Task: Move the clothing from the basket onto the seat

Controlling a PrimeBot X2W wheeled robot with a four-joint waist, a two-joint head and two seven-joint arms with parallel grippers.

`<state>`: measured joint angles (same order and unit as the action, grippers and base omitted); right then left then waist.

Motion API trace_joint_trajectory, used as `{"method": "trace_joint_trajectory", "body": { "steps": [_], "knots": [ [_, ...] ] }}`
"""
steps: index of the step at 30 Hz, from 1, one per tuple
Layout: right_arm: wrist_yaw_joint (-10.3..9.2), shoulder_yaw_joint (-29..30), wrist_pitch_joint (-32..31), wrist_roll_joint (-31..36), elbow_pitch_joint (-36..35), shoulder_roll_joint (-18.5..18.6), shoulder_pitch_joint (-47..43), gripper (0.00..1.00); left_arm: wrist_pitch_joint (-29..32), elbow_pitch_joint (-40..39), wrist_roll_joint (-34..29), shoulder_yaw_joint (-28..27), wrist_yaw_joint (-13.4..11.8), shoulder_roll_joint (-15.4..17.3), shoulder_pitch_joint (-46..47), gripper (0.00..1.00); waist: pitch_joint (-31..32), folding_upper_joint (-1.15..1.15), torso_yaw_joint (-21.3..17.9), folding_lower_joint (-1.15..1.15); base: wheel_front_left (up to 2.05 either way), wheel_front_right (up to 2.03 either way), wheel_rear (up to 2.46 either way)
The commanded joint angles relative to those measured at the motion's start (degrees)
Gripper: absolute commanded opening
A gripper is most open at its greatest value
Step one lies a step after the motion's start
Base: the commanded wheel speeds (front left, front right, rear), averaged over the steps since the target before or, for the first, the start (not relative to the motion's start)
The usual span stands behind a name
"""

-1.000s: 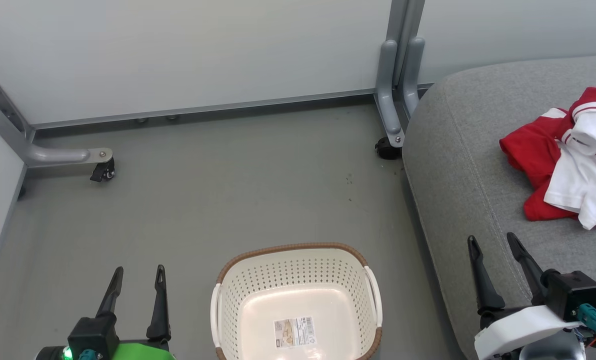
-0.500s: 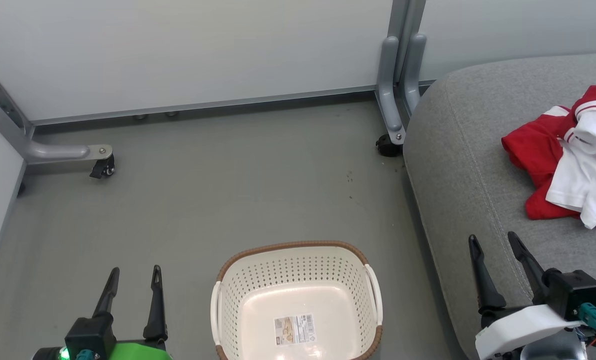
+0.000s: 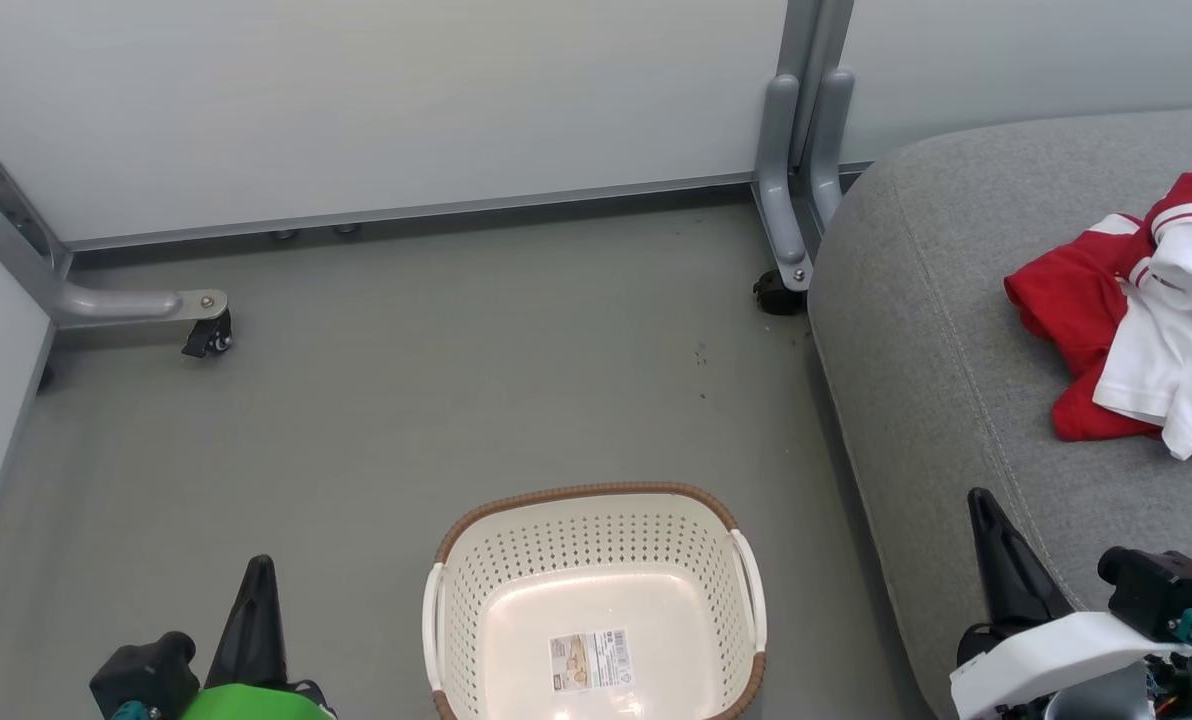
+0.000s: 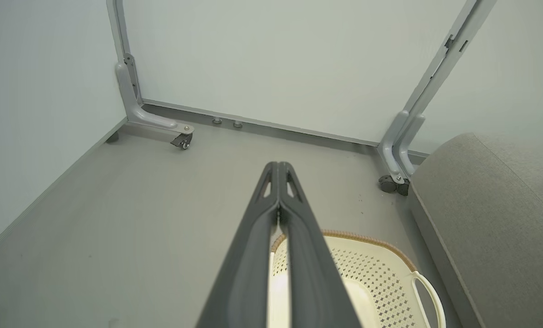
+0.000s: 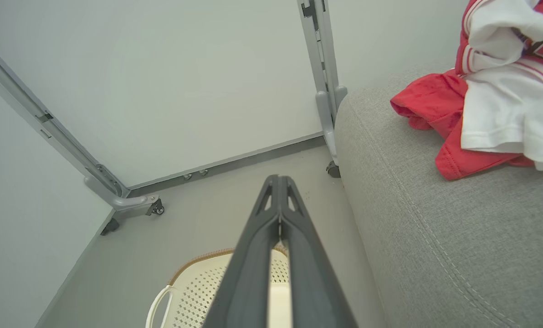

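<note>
Grey floor, pale panels behind. The large grey woven-fabric seat cushion carries the heaped red and red-and-white clothing. The cream perforated plastic basket stands beside it. The left gripper and right gripper each have their fingers pressed together.

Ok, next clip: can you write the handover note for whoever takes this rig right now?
Left gripper: shut, holding nothing, low over the floor to the left of the basket.
Right gripper: shut, holding nothing, by the seat's near edge.
Basket: on the floor, with just a paper label inside.
Clothing: the red garment and the red-and-white garment lie heaped on the seat, the second partly over the first.
Done: both garments are on the seat.
Left: nothing to move, as far as these views show.
</note>
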<state>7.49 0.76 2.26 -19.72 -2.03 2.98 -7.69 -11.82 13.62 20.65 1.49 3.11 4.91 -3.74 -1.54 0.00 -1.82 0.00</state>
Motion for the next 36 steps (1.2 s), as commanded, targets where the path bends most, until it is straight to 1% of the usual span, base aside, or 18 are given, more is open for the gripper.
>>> {"method": "trace_joint_trajectory", "body": {
  "steps": [1,18,36],
  "knots": [
    [0.00,-0.1,-0.1,-3.0,-0.2,0.6,1.9,0.00,0.5,-0.7,2.6,-0.7,0.5,0.2,1.8,0.00,0.0,0.00,0.0,0.00,0.00,0.00,0.00],
    [0.00,-0.1,-1.1,-20.0,3.4,1.4,4.8,0.00,4.5,-0.6,18.5,-2.3,1.4,-0.3,3.7,0.00,0.2,0.00,0.3,0.00,0.00,0.00,0.00],
    [0.00,0.4,-2.2,-34.5,6.6,1.9,7.2,0.00,8.1,-0.4,32.2,-3.8,2.2,-0.7,5.5,0.00,0.4,0.00,0.6,0.00,0.00,0.00,0.00]
  ]
}}
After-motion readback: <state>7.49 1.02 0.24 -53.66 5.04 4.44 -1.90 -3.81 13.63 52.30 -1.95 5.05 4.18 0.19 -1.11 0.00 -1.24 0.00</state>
